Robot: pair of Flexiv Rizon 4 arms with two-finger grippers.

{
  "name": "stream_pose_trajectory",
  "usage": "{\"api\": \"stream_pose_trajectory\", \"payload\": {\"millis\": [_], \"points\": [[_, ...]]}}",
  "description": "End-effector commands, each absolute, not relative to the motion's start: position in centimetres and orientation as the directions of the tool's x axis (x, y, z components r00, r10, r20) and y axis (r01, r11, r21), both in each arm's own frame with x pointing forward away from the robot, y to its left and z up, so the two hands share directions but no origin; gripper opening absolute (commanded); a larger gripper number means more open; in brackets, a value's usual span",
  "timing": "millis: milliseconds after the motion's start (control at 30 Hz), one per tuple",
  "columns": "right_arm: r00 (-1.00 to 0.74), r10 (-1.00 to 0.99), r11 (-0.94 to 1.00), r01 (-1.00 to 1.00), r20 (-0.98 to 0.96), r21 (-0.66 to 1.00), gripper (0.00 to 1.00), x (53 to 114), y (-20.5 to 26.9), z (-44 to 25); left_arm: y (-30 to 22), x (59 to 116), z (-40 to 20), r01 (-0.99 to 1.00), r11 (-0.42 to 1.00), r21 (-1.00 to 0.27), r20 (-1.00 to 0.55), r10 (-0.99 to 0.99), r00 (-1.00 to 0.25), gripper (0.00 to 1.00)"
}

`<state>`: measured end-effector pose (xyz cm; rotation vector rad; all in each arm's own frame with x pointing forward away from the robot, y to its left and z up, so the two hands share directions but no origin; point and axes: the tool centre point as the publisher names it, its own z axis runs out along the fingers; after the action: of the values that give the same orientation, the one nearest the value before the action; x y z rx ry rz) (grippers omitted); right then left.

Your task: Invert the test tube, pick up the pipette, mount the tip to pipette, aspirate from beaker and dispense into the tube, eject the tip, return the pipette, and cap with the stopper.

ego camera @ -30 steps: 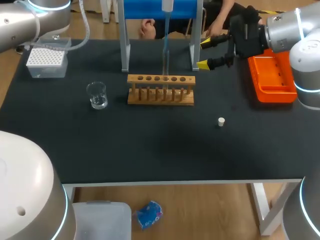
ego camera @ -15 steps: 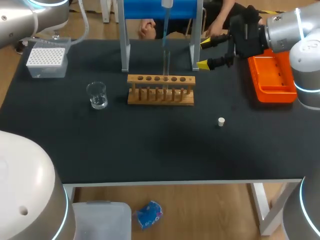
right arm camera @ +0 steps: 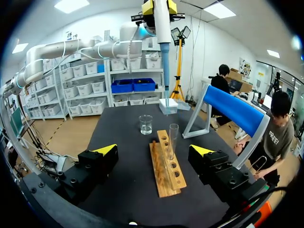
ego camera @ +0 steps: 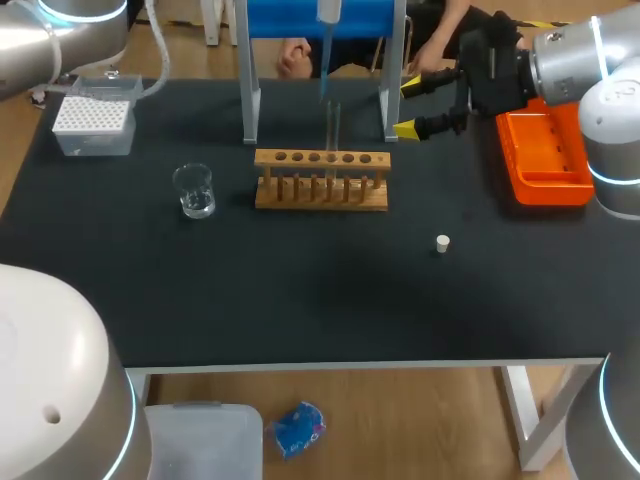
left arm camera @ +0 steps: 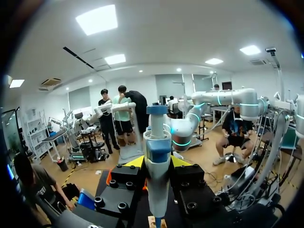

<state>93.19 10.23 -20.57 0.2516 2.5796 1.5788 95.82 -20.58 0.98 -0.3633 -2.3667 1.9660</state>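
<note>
A pipette (ego camera: 329,14) with a blue tip (ego camera: 325,78) hangs above the clear test tube (ego camera: 333,124), which stands upright in the wooden rack (ego camera: 322,180). In the left wrist view my left gripper (left arm camera: 157,162) is shut on the pipette (left arm camera: 157,190). The right wrist view shows that pipette (right arm camera: 164,33) high over the tube (right arm camera: 173,137) and rack (right arm camera: 167,167). My right gripper (ego camera: 421,106) stands open and empty at the back right, beside the rack. A glass beaker (ego camera: 194,190) holding water stands left of the rack. A small white stopper (ego camera: 442,243) lies to the front right.
A blue-topped pipette stand (ego camera: 249,100) straddles the back of the table behind the rack. A clear box of tips (ego camera: 93,122) sits at the back left. An orange tray (ego camera: 545,160) lies at the right edge, just beyond my right gripper.
The left arm has lifted the pipette; its tip, down at the tube's mouth a second ago, now hangs well above it. The right arm has not moved.
</note>
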Motion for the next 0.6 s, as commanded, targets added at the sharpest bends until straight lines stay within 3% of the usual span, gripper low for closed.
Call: {"api": "stream_pose_trajectory", "payload": {"millis": [33, 600], "points": [[-0.98, 0.197, 0.448, 0.085, -0.005, 0.89, 1.0, 93.2, 10.2, -20.6, -20.3, 94.9, 0.9, 0.153, 0.165, -0.974, -0.123, 0.181, -0.976, 0.0], [-0.98, 0.197, 0.448, 0.085, -0.005, 0.89, 1.0, 93.2, 10.2, -20.6, -20.6, 93.6, 0.6, 0.157, 0.157, -0.975, -0.126, 0.189, -0.974, 0.0]]}}
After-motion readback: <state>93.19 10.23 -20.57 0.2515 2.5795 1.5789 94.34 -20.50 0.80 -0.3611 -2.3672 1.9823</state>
